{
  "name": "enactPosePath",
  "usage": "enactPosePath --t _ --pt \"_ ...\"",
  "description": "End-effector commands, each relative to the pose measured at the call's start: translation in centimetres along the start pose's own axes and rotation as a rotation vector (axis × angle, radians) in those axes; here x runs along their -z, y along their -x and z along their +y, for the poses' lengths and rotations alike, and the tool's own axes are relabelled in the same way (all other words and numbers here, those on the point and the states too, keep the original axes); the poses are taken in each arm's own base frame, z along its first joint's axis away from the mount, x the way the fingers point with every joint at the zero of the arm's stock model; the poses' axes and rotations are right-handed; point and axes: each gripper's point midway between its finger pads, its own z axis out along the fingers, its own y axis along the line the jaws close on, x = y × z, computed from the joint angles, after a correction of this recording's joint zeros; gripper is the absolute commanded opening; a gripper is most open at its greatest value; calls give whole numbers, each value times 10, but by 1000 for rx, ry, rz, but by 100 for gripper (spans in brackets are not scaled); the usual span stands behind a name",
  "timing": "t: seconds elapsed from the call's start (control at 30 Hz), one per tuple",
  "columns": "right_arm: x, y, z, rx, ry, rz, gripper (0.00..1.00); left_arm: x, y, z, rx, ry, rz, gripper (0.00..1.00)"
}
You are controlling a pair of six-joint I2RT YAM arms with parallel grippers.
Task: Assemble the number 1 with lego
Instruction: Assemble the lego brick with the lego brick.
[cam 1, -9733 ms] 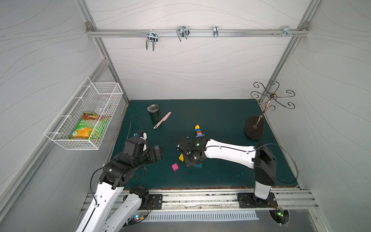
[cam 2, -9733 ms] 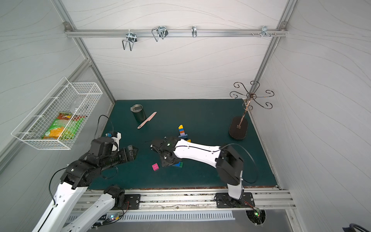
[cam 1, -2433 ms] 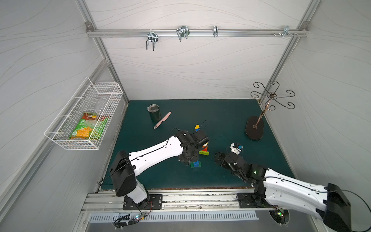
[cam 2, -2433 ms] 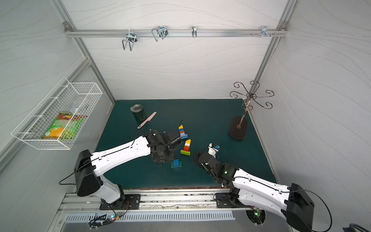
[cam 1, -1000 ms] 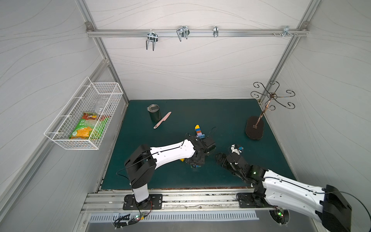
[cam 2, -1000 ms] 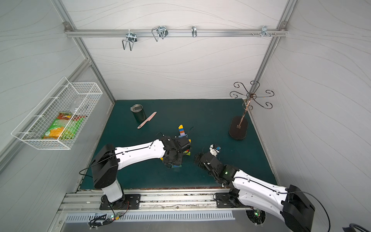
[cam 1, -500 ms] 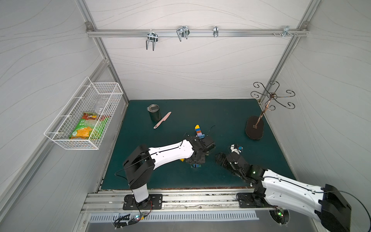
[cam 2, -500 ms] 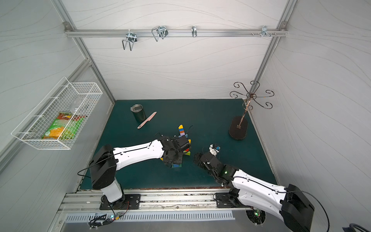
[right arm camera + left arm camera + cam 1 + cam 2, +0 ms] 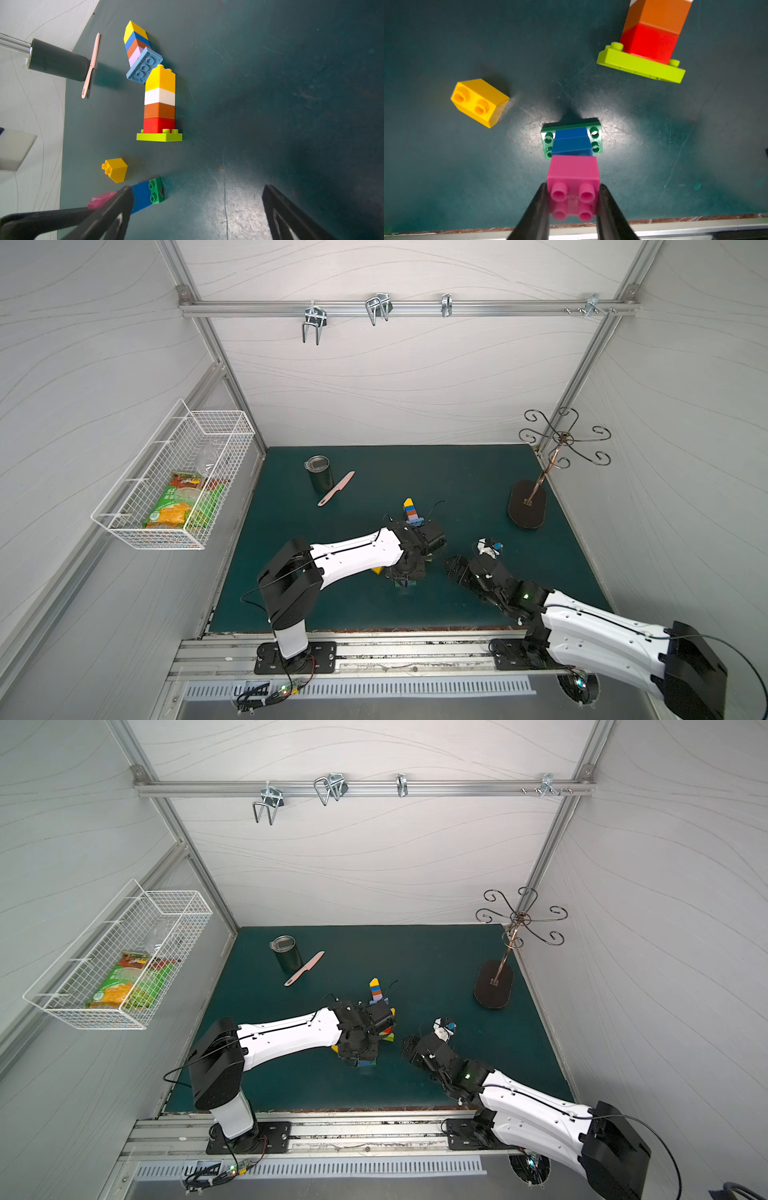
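Since two seconds back, the left gripper (image 9: pixel 572 199) has swung toward six o'clock on the mat, pinching a pink brick (image 9: pixel 573 172) atop the blue bricks (image 9: pixel 572 143) on the green brick (image 9: pixel 598 133). A yellow brick (image 9: pixel 479 101) lies at its ten o'clock. The right gripper (image 9: pixel 197 189) hovers at three o'clock, spread wide.

Robot lab cell: white panel walls (image 9: pixel 395 385), aluminium frame (image 9: pixel 239 406), hook rail (image 9: pixel 415 308), green mat (image 9: pixel 457 472), two arms (image 9: pixel 357 558) bolted to base rail (image 9: pixel 415 649).
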Motion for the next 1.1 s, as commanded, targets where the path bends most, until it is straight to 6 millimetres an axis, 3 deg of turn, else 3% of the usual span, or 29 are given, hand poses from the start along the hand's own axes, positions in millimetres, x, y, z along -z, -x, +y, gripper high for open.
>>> enactPosePath --t 0.0,0.5,0.77,1.07 --pt "0 2 1 0 5 -2 99 -5 -3 -4 7 10 22 2" --pt "-1 1 1 -2 8 4 99 -22 0 5 2 51 16 2" --pt "-3 0 1 0 4 9 99 -21 0 0 32 41 40 2" --pt "-3 0 2 1 8 12 99 -21 -4 7 67 95 69 2"
